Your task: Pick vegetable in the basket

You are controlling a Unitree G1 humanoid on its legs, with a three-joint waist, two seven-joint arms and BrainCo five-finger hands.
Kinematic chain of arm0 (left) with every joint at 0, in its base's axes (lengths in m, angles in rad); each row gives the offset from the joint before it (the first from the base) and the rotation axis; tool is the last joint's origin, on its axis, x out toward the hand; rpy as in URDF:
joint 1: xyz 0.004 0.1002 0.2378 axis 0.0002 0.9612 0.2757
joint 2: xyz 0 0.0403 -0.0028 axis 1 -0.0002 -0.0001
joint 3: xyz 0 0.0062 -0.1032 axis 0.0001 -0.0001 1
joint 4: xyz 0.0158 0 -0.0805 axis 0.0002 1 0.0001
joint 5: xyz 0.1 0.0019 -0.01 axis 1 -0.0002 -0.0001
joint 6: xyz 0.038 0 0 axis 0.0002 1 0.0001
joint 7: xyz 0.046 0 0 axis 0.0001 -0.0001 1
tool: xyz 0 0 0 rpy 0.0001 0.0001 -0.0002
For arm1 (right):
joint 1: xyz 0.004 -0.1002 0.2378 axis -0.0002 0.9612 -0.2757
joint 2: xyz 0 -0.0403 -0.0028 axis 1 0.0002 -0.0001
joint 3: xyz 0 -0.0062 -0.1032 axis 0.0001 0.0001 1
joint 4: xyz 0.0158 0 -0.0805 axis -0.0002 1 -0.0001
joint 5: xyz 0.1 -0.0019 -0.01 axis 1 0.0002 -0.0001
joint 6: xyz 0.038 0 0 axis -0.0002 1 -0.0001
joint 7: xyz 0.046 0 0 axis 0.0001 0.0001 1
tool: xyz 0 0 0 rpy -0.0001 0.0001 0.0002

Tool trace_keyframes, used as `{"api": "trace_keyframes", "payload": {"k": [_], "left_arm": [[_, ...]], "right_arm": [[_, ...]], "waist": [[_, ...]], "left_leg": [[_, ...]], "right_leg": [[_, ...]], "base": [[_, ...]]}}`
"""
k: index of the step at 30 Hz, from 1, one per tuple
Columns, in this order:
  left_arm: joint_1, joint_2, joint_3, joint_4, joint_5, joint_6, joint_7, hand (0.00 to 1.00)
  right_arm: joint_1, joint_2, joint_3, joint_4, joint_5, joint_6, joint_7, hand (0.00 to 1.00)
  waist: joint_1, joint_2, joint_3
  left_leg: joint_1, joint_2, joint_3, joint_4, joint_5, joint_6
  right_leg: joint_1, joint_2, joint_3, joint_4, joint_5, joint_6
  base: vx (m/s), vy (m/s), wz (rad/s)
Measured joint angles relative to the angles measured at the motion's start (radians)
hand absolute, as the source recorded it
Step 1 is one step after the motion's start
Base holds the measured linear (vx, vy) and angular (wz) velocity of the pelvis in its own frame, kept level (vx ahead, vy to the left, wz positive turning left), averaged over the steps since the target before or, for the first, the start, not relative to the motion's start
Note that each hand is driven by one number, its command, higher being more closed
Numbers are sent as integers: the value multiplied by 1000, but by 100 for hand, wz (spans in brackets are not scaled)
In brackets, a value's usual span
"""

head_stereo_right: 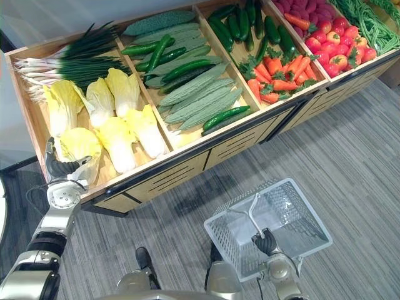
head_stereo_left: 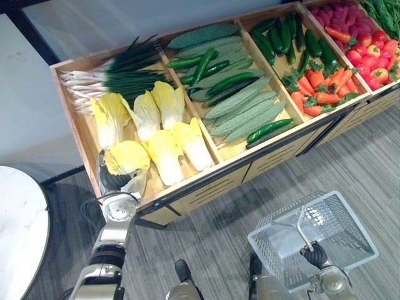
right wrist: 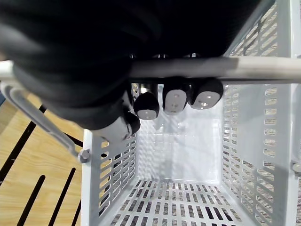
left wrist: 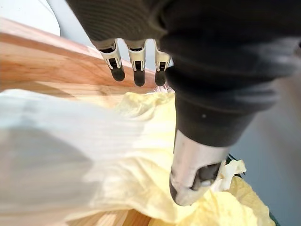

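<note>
A wooden display stand [head_stereo_left: 206, 187] divided into compartments is seen across the far side of the scene. In its leftmost compartment, spring onions [head_stereo_left: 119, 72] are laid at the far end and several Chinese cabbages [head_stereo_left: 159, 122] nearer. The nearest Chinese cabbage [head_stereo_left: 128, 157] lies in the near left corner of that compartment, and the left hand [head_stereo_left: 114, 182] is placed at its near end. In the left wrist view this cabbage lies between the thumb [left wrist: 193, 179], whose tip is pressed into the yellow leaves, and the fingers [left wrist: 138, 70], which are spread open on its other side towards the wooden wall. Whether the fingertips touch the leaves cannot be told. In the next compartment to the right, pale bitter gourds [head_stereo_left: 244, 106] and dark cucumbers [head_stereo_left: 206, 62] are piled. Carrots [head_stereo_left: 319, 84] are seen further right. At the near right, above the grey floor [head_stereo_left: 219, 231], a white plastic basket [head_stereo_left: 359, 234] is carried by the right hand [head_stereo_left: 315, 255]. Its fingers [right wrist: 176, 99] are curled round the basket's handle [right wrist: 235, 68].
</note>
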Motion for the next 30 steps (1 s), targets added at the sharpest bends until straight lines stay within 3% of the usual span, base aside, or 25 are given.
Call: {"api": "trace_keyframes", "payload": {"k": [12,22,23,30], "left_arm": [[-2,-17,-14,33,0,20,77,0],[-3,-42,-12,84,19,129,68,0],[-4,-42,-12,85,36,134,64,100],[-69,-1,-26,150,125,216,17,100]], "right_arm": [[-7,0,0,-2,20,-1,-17,100],[-27,0,0,-3,22,-1,-26,100],[-29,0,0,-3,23,-1,-25,100],[-52,-22,2,-22,23,4,2,100]], "waist": [[0,-1,27],[-2,-2,50],[-2,-2,52],[-3,10,61]], "left_leg": [[-15,0,-1,0,0,0],[-23,0,2,1,0,0],[-23,0,2,1,0,0],[-40,11,6,35,-9,-9]], "right_leg": [[-18,0,0,3,0,0],[-31,-1,3,12,-1,1],[-33,-1,4,13,-1,1],[-58,1,19,24,-1,1]], "base": [[27,4,-1],[3,1,0],[14,9,-3],[-5,1,-7]]}}
